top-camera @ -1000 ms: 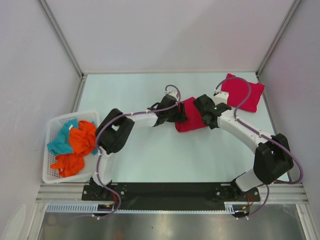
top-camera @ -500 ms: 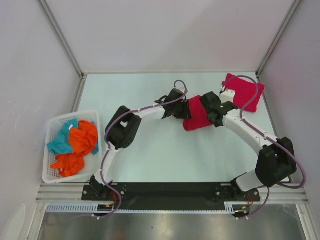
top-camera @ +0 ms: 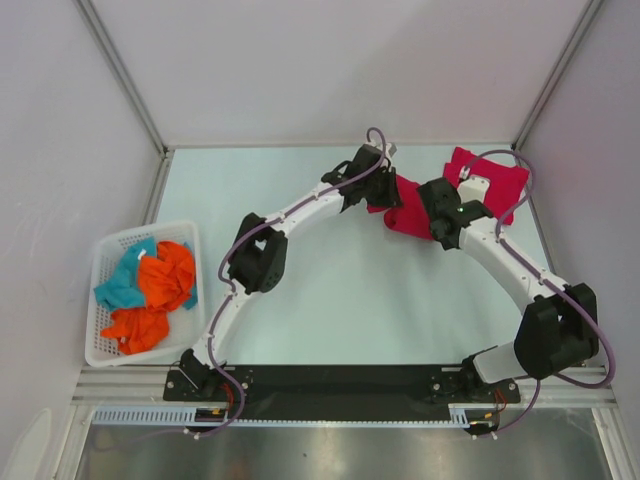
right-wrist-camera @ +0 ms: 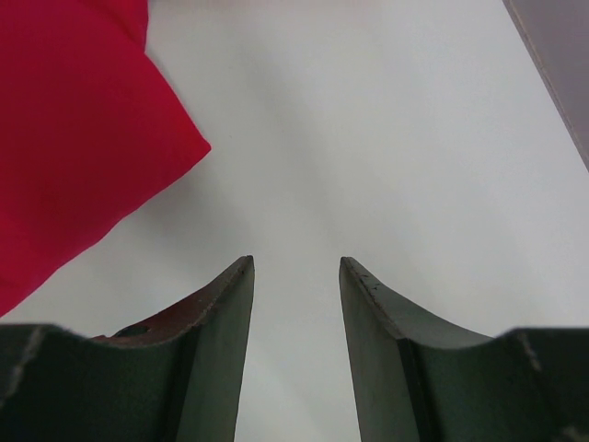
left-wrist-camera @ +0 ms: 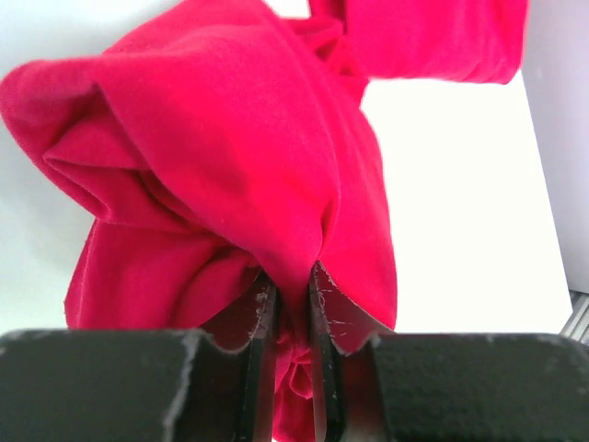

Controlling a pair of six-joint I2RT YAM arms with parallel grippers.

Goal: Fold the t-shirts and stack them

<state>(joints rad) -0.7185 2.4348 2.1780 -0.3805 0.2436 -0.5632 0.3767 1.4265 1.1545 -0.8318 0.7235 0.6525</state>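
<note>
My left gripper (left-wrist-camera: pixel 290 276) is shut on a bunched crimson t-shirt (left-wrist-camera: pixel 221 147), which hangs crumpled past the fingers. In the top view this gripper (top-camera: pixel 383 197) holds that t-shirt (top-camera: pixel 408 215) at the back of the table, right of centre. A second crimson t-shirt (top-camera: pixel 497 185) lies folded in the back right corner; it also shows in the left wrist view (left-wrist-camera: pixel 433 37). My right gripper (right-wrist-camera: pixel 294 262) is open and empty over bare table, with a red cloth corner (right-wrist-camera: pixel 74 120) to its left. In the top view it (top-camera: pixel 442 215) sits between the two t-shirts.
A white basket (top-camera: pixel 105 255) at the left edge holds orange (top-camera: pixel 165 275) and teal (top-camera: pixel 125 280) cloths. Grey walls close the back and right sides close to the folded t-shirt. The white tabletop (top-camera: pixel 330 290) lies open in front of the arms.
Both arms have moved toward the back right. The t-shirt in my left gripper has travelled with it and now lies close to the folded t-shirt.
</note>
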